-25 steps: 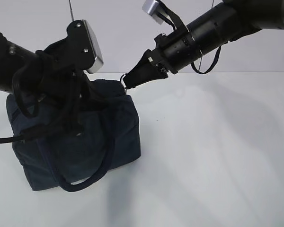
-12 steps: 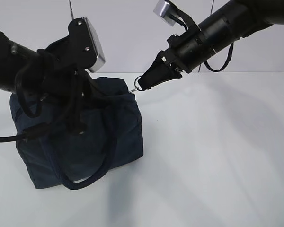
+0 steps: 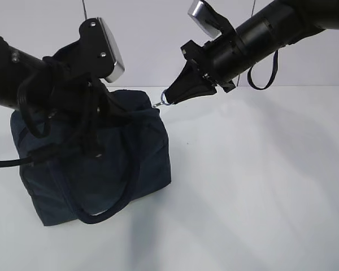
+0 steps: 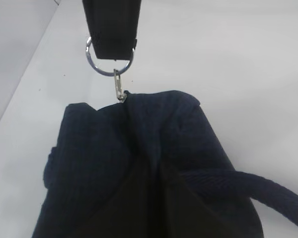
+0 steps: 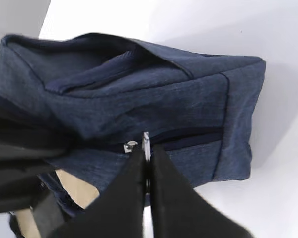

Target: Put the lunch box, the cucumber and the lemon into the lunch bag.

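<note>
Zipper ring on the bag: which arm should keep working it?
Right. The right gripper is shut on the zipper ring at the bag's top corner. The left gripper is shut low over the bag's top, apparently pinning the fabric, so it likely suits steadying.

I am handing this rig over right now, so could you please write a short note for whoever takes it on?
Right gripper: shut on the zipper ring at the lunch bag's top corner.
Left gripper: shut; its tips are hidden, pressed low against the bag's top on the left.
Bag stands on the white table. Lunch box, cucumber and lemon are not visible anywhere.
Done: ring gripped.
Left: cannot tell whether anything is packed; check inside.
</note>
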Motion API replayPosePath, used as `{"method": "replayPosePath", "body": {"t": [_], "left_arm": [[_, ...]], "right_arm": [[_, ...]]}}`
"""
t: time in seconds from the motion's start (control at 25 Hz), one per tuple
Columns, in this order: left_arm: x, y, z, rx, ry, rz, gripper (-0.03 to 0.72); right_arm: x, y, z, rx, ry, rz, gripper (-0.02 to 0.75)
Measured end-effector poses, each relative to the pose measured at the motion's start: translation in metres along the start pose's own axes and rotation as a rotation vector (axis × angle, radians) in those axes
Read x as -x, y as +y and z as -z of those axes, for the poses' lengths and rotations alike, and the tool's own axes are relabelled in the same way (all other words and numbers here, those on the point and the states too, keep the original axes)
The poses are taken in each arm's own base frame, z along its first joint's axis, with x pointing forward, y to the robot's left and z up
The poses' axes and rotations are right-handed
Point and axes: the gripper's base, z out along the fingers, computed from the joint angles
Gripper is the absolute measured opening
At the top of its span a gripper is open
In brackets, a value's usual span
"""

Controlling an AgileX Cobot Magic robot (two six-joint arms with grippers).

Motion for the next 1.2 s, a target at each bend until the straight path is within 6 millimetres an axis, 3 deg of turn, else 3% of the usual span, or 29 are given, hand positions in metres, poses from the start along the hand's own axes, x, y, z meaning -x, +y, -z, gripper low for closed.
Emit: {"method": "replayPosePath", "body": {"t": [0.48, 0.68, 1.2], "left_arm": [[0.001, 0.0, 0.001, -0.003, -0.007, 0.011, -0.006], [0.002, -0.001, 0.003, -0.004, -0.011, 0.009, -0.007], [0.006, 0.0, 0.011, 0.009, -0.027, 0.002, -0.007]], "right_arm": [[0.003, 0.003, 0.003, 0.063, -0.029, -0.388, 0.008], [0.002, 0.001, 0.003, 0.049, -0.012, -0.465, 0.008], [-0.007, -0.034, -0.024, -0.016, 0.043, -0.629, 0.008]]}}
